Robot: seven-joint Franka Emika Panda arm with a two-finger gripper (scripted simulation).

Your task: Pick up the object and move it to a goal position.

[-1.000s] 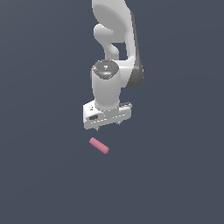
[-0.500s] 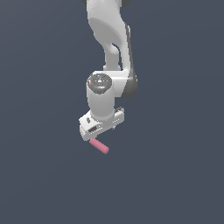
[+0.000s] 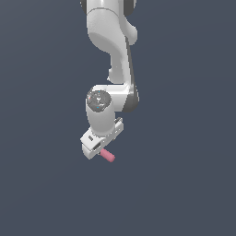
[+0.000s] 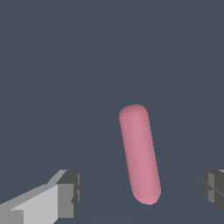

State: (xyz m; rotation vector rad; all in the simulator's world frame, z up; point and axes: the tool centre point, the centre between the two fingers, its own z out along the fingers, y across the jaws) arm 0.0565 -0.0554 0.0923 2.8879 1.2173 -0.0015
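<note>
The pink rod (image 4: 140,154) lies flat on the dark grey surface (image 3: 184,184), between the two fingertips (image 4: 70,192) of the gripper (image 4: 142,190), touching neither; the jaws stand wide apart; in the exterior view the rod protrudes from beneath the white gripper body toward the exterior view's right.

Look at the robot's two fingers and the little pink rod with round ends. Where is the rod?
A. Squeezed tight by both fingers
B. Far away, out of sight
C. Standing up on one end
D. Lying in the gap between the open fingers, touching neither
D. In the wrist view the small matte pink rod with rounded ends lies between the grey fingers, with clear space on both sides.
</note>
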